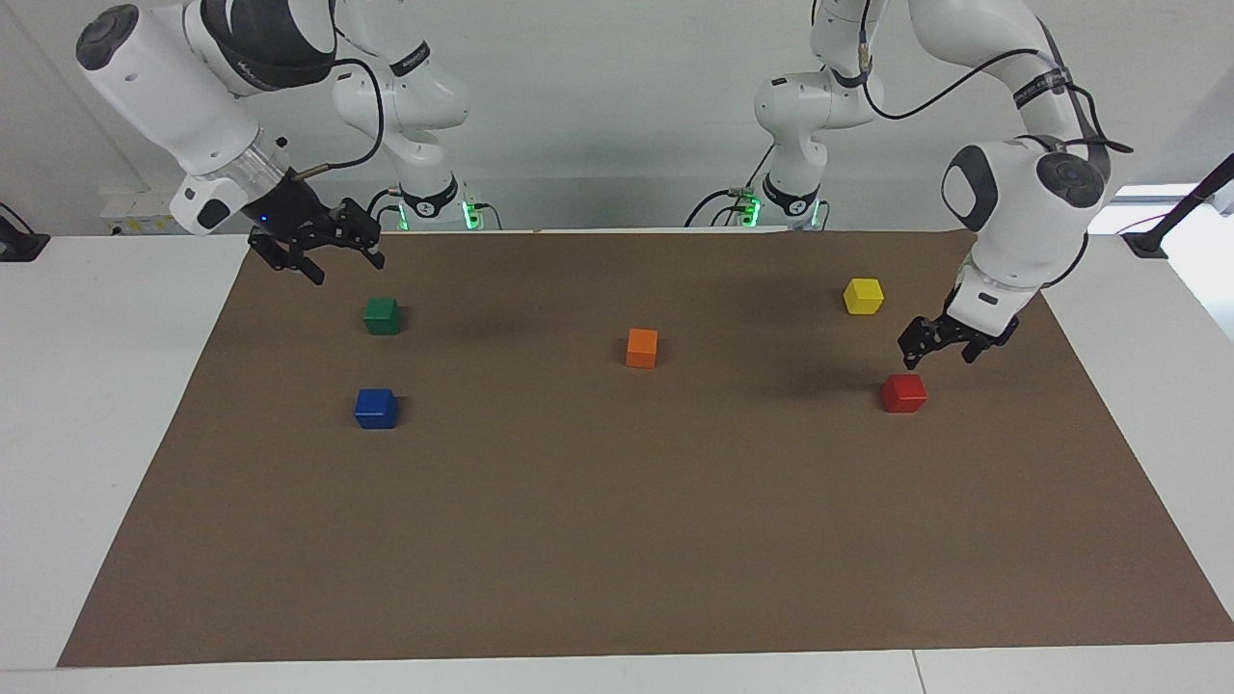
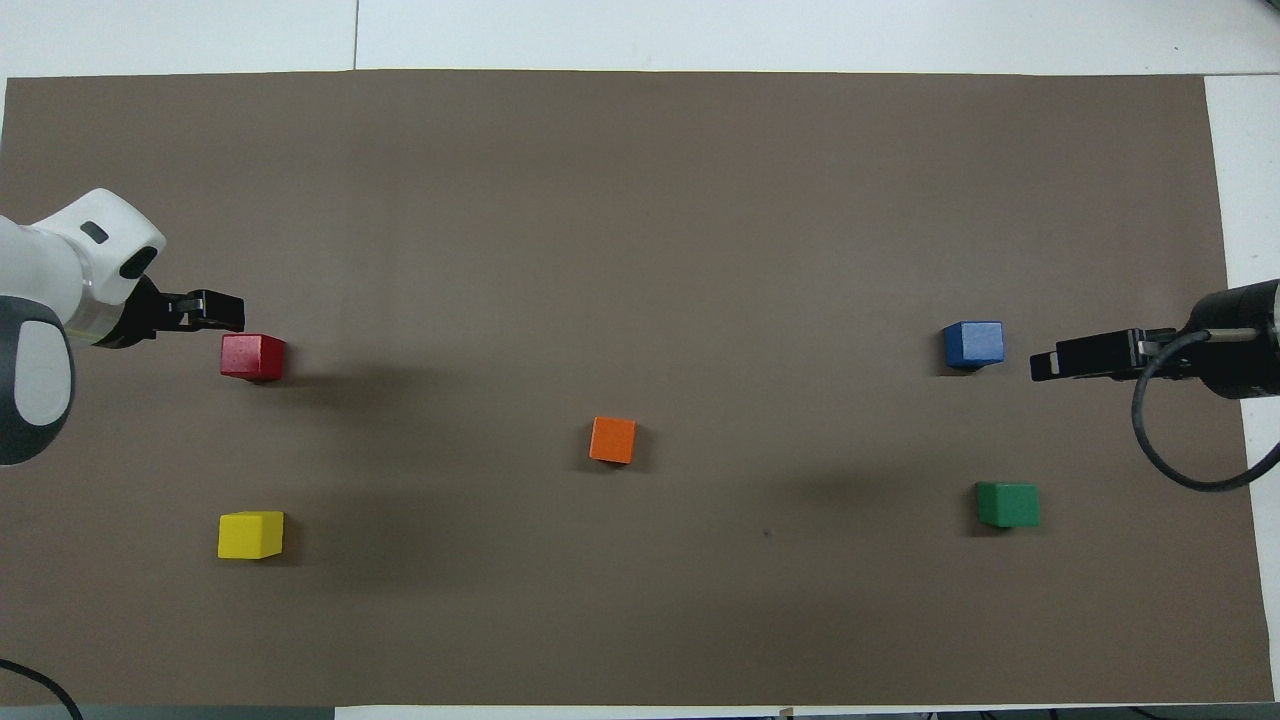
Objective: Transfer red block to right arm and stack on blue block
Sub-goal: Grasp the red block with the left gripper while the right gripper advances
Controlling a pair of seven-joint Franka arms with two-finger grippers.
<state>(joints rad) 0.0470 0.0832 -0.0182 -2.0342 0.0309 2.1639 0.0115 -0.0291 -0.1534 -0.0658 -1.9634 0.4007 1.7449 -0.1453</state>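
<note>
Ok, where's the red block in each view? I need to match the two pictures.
Facing view: the red block sits toward the right edge of the picture, just below the left gripper, which has open fingers.
Overhead view: the red block is near the left edge, about mid-height.
Shared landmark: the orange block, near the middle of the mat in both.

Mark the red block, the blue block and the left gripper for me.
red block [image 1: 904,393]: facing view, on its front face.
blue block [image 1: 376,409]: facing view, on its front face.
left gripper [image 1: 940,355]: facing view, midway between its open fingertips, over the mat beside the red block.
</note>
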